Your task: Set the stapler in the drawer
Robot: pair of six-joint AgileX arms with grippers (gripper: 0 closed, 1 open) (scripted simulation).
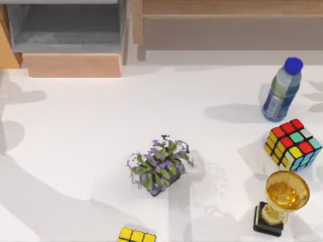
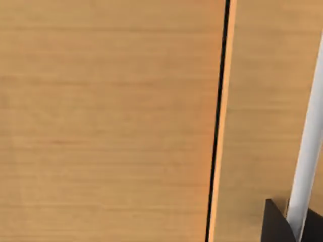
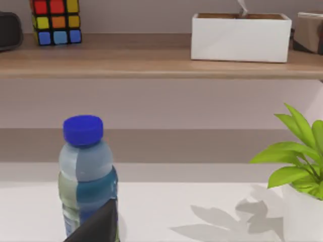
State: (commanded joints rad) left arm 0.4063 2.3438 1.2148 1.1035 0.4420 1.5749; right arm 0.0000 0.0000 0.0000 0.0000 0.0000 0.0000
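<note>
An open shelf compartment stands at the table's back left, with grey walls and floor and a tan base. No stapler shows inside it. In the left wrist view, a slim white bar that looks like the drawer's handle runs up from between two dark fingers. My left gripper (image 2: pixel 298 224) is shut on it, close against a tan wooden panel (image 2: pixel 111 121) with a dark vertical gap. A dark part of my right gripper (image 3: pixel 96 227) shows in front of the bottle (image 3: pixel 86 176).
A long brown wooden unit (image 1: pixel 227 25) runs along the back right. On the right side are a blue-capped bottle (image 1: pixel 281 93), a colour cube (image 1: pixel 292 144) and a gold trophy (image 1: pixel 282 201). A purple-flowered plant (image 1: pixel 159 165) sits mid-table. A second cube (image 1: pixel 136 235) is at the front edge.
</note>
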